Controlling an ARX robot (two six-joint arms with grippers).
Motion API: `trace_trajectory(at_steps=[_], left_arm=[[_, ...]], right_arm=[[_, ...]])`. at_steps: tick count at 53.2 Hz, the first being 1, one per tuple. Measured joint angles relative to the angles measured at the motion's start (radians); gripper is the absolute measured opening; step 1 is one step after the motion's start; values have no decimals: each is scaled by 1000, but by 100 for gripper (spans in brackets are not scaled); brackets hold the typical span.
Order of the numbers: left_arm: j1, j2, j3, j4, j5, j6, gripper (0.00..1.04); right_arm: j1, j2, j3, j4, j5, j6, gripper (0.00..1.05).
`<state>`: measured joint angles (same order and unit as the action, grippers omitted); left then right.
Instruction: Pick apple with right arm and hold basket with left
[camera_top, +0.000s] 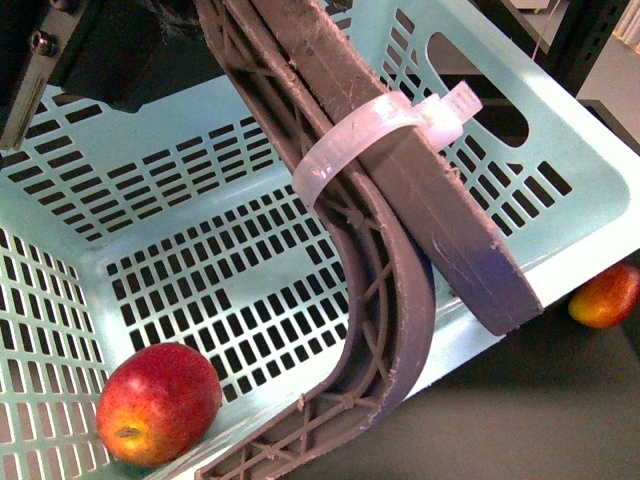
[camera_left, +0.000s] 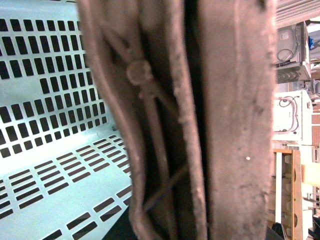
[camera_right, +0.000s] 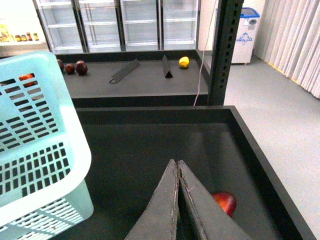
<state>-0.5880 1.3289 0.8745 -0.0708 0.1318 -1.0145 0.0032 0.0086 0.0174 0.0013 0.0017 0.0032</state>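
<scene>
Two brown handles (camera_top: 400, 190) are filling the front view nearest the lens, pressed together and bound by a white zip tie (camera_top: 365, 125), and they are curving down across the light turquoise basket (camera_top: 575, 125). The basket is sitting tilted, its slotted floor and lattice walls facing the camera. The apple (camera_top: 158, 404) is lying inside the basket, in the low corner at the near left, touching the floor and the wall. It is round and red, shading to yellow along its lower side, with a small dark stem dimple turned toward the camera.

The left tool (camera_top: 130, 55) is showing only as a black body at the top left, just where the handles are running up out of sight. In the left wrist view the handles are crowding the lens, but the fingers are not visible, so I cannot tell whether it is gripping them.

The right tool (camera_right: 177, 162) is hanging over the dark tabletop (camera_right: 150, 140) beside the basket, its two grey wedge fingers pressed tip to tip with nothing between them. A red-orange fruit (camera_right: 225, 202) is lying on the tabletop just beside those fingers, outside the basket. Farther back, a shelf (camera_right: 145, 80) is carrying a yellow fruit (camera_right: 184, 62) and some dark ones.
</scene>
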Motion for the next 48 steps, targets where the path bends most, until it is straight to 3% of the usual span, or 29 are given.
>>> trace_trajectory(at_steps=[6,16,36,38,43,48], left_arm=[[0,0,0,0,-1,-1,15],[0,0,0,0,0,-2,15],[0,0,0,0,1,-3,15],[-14,0,-11,48,-72,-23,15],[-39,-2,-45,222,-416,-175,15],[21,-19,-43,227,-499,-215,15]], right_arm=[[0,-2,0,0,0,-1,3],[0,-2,0,0,0,0,29],[0,-2,0,0,0,0,98],[0,-2,0,0,0,0,96],[0,-3,0,0,-2,0,96],[0,-4,0,0,1,0,96]])
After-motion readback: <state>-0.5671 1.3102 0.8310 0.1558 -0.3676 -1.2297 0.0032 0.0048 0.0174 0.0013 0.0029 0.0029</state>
